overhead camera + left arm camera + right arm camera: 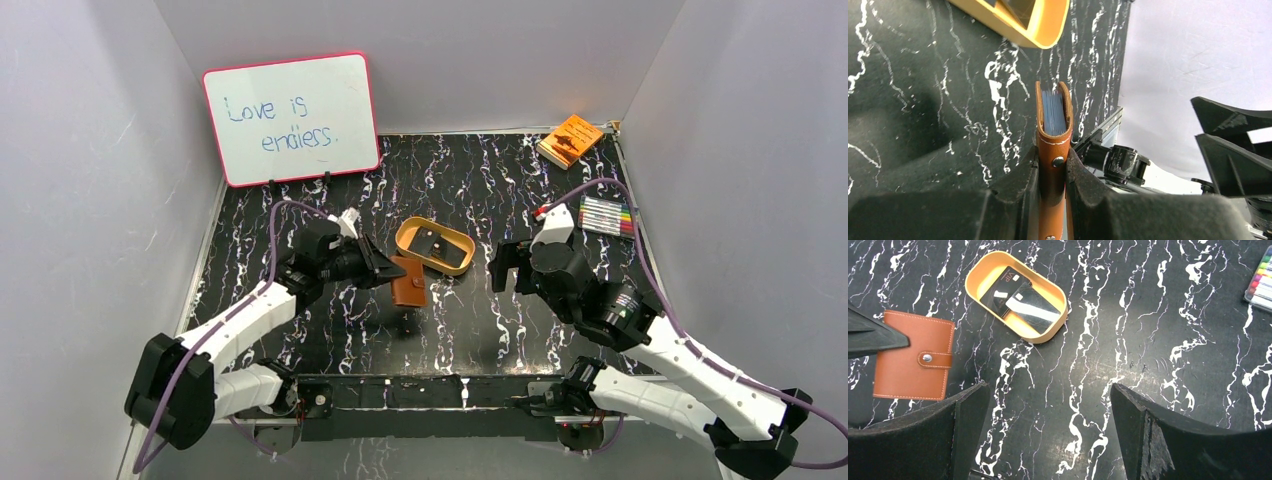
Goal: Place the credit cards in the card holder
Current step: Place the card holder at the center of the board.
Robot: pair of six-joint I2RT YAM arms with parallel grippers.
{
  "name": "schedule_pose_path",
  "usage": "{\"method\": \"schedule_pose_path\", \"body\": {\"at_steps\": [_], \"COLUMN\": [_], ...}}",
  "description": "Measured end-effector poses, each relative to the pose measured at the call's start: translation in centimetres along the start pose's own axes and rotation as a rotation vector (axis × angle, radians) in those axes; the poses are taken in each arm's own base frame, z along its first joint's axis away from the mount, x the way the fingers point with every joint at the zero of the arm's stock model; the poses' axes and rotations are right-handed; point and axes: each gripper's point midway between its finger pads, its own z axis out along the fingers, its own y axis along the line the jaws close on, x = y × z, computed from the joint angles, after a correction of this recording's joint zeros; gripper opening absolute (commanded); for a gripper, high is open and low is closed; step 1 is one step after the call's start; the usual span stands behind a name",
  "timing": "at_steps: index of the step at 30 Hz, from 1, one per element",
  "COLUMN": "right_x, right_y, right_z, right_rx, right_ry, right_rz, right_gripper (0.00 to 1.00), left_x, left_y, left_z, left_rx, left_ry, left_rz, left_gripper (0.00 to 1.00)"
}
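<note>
**Top view.** One tan oval tray [470, 250] lies mid-surface with the credit cards [437, 247] inside it. Just beside the tray's near-left end is the card holder [408, 283], one brown leather wallet, clamped by the left fingers [378, 262]. The right fingers [500, 268], right of the tray, stand wide apart and hold nothing. Beyond the tray are one whiteboard [290, 118] and one orange booklet [570, 140]. One marker pack [607, 215] lies to the tray's right. The surface [480, 320] is black with white veins, and pale grey walls [90, 150] enclose it.

**Left wrist view.** The left fingers, nearly closed, pinch the card holder edge-on at its snap button [1058, 161]. Blue leaves [1053, 112] show within its fold, and a tray corner lies beyond.

**Right wrist view.** The tray holds two overlapping cards, a black card [1000, 290] marked VIP and a paler glossy card [1037, 312]. The card holder, left of the tray, is strapped shut.
</note>
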Motion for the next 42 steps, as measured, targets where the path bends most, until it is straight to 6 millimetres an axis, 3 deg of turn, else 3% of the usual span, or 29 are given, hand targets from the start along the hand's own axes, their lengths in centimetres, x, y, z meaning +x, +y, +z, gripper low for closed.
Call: {"method": "schedule_pose_path", "body": {"at_steps": [9, 18, 29, 42], "right_x": [1.1, 2.6, 2.8, 3.0], "right_y": [1.1, 2.5, 3.1, 3.7], "right_z": [0.5, 1.4, 1.7, 2.0], "right_rx": [-0.037, -0.081, -0.103, -0.121], "right_ry": [0.056, 0.115, 0.130, 0.142], "right_rz": [0.000, 0.004, 0.004, 0.004], "right_gripper": [0.97, 0.97, 0.96, 0.96], "left_x": [2.9, 2.2, 1.8, 3.3], "left_y": [5.3, 4.1, 4.6, 7.2], "left_z": [1.5, 2.4, 4.1, 4.5], "left_rx": [-0.127, -0.047, -0.012, -0.066], "left_ry": [0.103, 0.096, 0.100, 0.134], "left_rz": [-0.112, -0.072, -0.083, -0.109], "left_gripper": [0.00, 0.00, 0.00, 0.00]}}
